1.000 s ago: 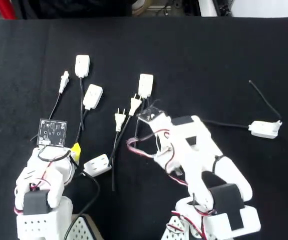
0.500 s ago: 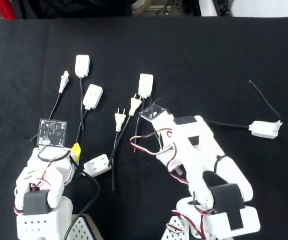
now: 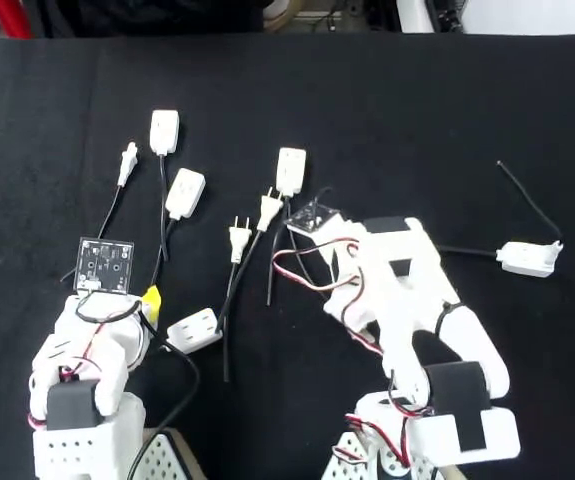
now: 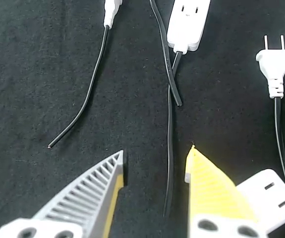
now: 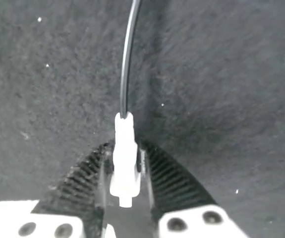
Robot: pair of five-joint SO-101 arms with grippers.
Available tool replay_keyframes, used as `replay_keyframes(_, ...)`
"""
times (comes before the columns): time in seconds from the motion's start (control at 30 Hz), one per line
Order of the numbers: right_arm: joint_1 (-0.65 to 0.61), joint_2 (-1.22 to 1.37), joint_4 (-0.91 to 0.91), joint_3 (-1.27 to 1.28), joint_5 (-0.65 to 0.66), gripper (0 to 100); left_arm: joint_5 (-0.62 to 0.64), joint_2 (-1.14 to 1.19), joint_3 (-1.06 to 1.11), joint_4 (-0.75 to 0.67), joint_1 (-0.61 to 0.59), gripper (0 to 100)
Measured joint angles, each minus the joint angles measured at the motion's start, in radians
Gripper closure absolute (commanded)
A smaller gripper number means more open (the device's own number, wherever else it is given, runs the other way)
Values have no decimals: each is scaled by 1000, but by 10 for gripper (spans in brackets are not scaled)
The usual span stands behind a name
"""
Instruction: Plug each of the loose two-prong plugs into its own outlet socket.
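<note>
My right gripper (image 5: 125, 148) is shut on a small white plug (image 5: 124, 166), whose black cable (image 5: 128, 59) runs away over the cloth. In the high view the right wrist (image 3: 313, 220) sits just right of a white socket (image 3: 290, 170) and a loose plug (image 3: 268, 209). Another loose plug (image 3: 237, 238) lies left of that one, and a third plug (image 3: 127, 160) lies at the far left. My left gripper (image 4: 154, 163) stands open above a black cable (image 4: 169, 148), with a socket (image 4: 268, 193) beside its yellow finger (image 4: 211, 188).
More white sockets (image 3: 195, 328) lie at the upper left (image 3: 164, 130), below it (image 3: 185, 192), near the left arm and at the far right (image 3: 527, 258). Black cables cross the black cloth between them. The far edge of the table is bare.
The right arm has swung a little to the right and away from me, its wrist now closer to the middle socket. The left arm has stayed put.
</note>
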Motion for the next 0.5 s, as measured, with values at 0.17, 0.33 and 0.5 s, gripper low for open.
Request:
replay_keyframes(0.17, -35, -21, 35, 0, 0, 986, 0, 0, 0, 0, 0, 790)
replay_keyframes(0.33, -64, -209, 124, -57, -66, 986, 0, 0, 0, 0, 0, 790)
replay_keyframes(0.5, -72, -494, 175, -87, -187, 986, 0, 0, 0, 0, 0, 790)
